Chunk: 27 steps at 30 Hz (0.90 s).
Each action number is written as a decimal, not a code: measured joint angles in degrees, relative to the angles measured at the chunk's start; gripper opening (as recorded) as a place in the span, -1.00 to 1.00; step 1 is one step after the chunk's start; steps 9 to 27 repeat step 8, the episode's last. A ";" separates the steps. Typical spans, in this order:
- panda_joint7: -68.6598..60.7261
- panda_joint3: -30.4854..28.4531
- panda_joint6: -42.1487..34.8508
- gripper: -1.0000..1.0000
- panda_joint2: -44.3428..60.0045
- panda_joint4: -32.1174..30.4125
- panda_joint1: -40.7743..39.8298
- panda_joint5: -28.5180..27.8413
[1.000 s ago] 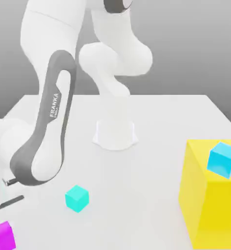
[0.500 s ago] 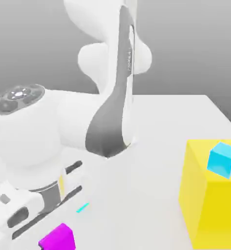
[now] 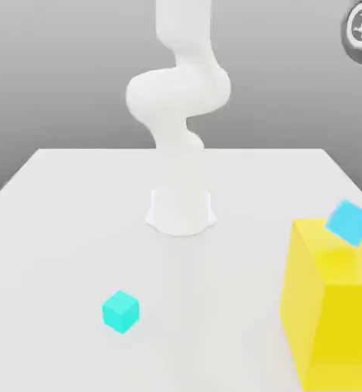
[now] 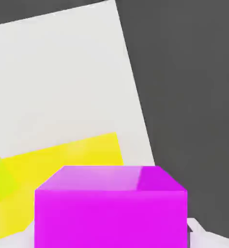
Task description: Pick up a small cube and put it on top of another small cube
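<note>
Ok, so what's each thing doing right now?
Pink cube: held in the gripper
Gripper: shut on the pink cube
Yellow block: standing on the table
Blue cube: tilted, by the yellow block's top
Teal cube: on the table

Three small cubes can be made out: one small magenta cube [image 4: 111, 218] at the lower middle of the hand view, one turquoise cube [image 3: 121, 311] in the lower left of the exterior view, and one blue cube [image 3: 350, 223] toward that view's right edge. There is one big yellow block [image 3: 344, 329], in the exterior view's lower right. One yellow-green piece [image 4: 0, 181] is cut off by the frame edge in the hand view; its shape cannot be told. One robot arm [image 3: 180, 115], one end effector [image 4: 111, 237] and one table [image 3: 207, 298] complete the count.
</note>
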 joint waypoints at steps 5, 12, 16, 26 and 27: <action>0.67 -0.15 5.71 1.00 -0.46 -7.41 -0.11 1.22; 0.66 -0.15 5.71 1.00 -0.46 -7.41 -0.11 1.23; 0.66 -0.15 5.71 1.00 -0.46 -7.41 -0.11 1.23; 0.66 -0.15 5.71 1.00 -0.46 -7.41 -0.11 1.23; 0.66 -0.15 5.71 1.00 -0.46 -7.41 -0.11 1.23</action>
